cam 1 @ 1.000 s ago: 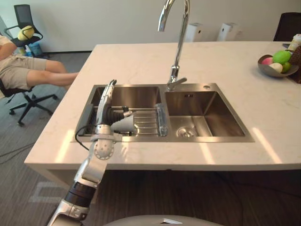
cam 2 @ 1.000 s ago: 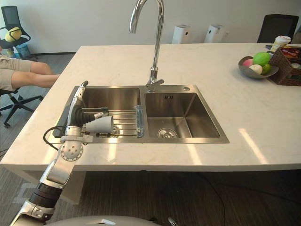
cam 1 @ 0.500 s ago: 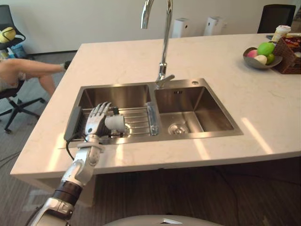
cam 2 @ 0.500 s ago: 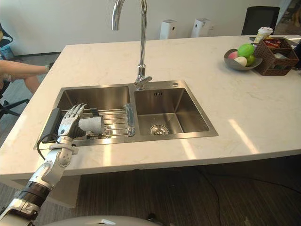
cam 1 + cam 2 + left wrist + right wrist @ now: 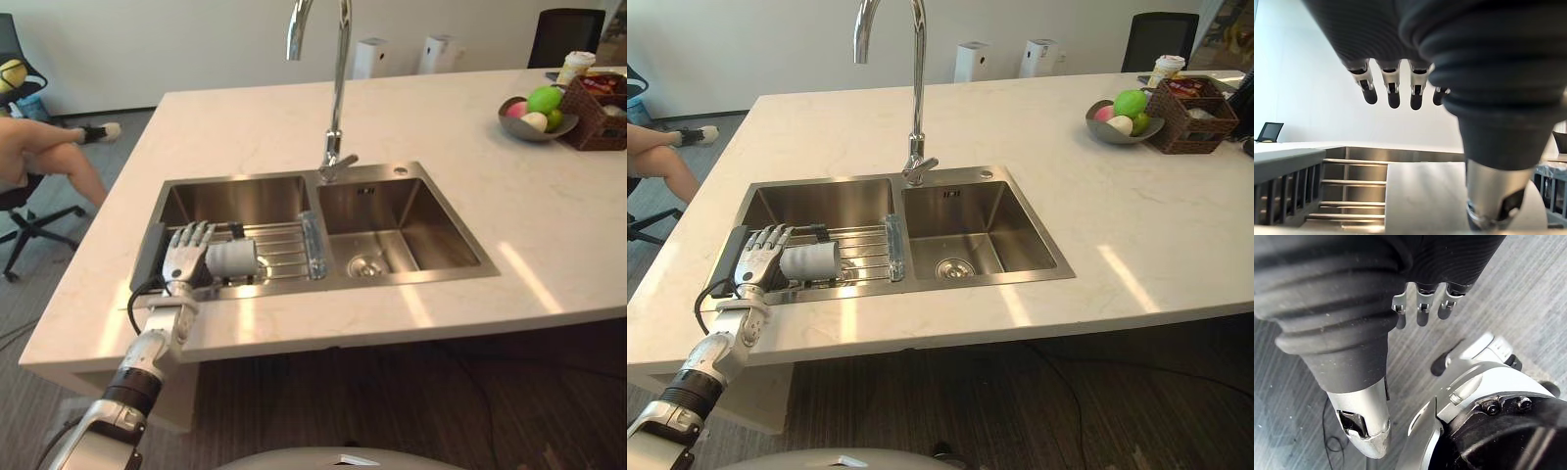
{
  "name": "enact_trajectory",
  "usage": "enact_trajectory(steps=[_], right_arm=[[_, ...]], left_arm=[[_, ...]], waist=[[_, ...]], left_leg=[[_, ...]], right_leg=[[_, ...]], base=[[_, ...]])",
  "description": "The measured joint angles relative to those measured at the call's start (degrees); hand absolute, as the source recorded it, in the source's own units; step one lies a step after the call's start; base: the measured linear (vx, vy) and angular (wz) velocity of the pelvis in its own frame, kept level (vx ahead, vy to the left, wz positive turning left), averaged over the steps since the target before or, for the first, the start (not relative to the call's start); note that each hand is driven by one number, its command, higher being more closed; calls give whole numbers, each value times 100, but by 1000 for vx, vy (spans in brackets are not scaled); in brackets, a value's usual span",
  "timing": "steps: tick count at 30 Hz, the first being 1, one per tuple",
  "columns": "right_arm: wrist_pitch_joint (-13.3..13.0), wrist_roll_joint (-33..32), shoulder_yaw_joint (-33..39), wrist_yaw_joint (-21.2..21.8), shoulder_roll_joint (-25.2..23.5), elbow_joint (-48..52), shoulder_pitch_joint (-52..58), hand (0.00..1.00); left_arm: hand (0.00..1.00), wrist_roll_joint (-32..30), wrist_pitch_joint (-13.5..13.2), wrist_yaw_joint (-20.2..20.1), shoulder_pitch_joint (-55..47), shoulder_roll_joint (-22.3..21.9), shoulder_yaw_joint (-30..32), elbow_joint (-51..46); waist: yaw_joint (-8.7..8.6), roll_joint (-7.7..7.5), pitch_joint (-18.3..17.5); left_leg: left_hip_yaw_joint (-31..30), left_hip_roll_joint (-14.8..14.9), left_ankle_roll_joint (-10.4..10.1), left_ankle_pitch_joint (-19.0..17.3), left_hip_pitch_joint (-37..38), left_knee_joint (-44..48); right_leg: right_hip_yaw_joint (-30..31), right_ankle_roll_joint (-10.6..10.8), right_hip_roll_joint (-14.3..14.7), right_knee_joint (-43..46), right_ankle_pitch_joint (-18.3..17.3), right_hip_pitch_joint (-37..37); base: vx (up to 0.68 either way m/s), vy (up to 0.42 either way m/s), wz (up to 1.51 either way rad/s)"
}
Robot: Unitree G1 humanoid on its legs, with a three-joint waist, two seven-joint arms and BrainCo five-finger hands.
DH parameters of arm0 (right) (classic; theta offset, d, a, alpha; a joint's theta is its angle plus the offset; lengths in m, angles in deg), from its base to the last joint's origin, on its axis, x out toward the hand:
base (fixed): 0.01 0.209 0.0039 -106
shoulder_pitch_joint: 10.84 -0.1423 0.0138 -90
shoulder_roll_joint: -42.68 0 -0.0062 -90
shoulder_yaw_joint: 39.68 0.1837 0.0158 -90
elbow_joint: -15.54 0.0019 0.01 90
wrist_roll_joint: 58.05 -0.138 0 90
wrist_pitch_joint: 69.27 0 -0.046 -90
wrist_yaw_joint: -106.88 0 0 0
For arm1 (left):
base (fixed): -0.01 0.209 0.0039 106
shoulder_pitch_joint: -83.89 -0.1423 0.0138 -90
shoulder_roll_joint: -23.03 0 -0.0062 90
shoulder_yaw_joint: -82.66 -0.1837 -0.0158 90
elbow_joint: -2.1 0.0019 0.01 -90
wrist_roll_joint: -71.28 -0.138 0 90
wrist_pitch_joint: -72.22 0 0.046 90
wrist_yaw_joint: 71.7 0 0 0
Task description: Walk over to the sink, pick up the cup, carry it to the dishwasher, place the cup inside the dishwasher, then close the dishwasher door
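The cup (image 5: 232,260) lies on its side on the wire rack (image 5: 286,247) across the left basin of the sink (image 5: 392,191). The left hand (image 5: 186,257) sits at its nine o'clock, fingers spread straight over it, thumb alongside, apparently lined up to close; the right hand (image 5: 1421,308) hangs relaxed, unneeded

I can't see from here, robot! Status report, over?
Left hand open, beside cup, not gripping yet. Cup on its side on the sink rack. Right hand open, idle. Nothing in the way.
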Motion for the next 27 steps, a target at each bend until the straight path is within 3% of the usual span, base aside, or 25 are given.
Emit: enact_trajectory(steps=[11,17,27], right_arm=[[140,3,50,278,6,-10,9,0],[246,-18,113,272,14,-14,-1,0],[364,-28,318,232,7,-17,-7,0]], left_arm=[[0,-640,278,357,401,-175,-182,671],[0,-797,224,472,517,-233,-178,893],[0,-1008,-144,-366,782,-253,-225,1331]], waist=[[-48,-41,26],[-44,-35,33],[-54,4,28]], left_leg=[[121,-9,-3,-13,154,-90],[204,-6,-7,-42,189,-89],[294,-10,-46,-80,199,-86]], right_leg=[[54,21,1,1,-15,74],[131,27,8,0,-22,55],[217,33,8,0,-14,33]], base=[[1,1,-2],[-12,-1,-6],[-9,0,-3]])
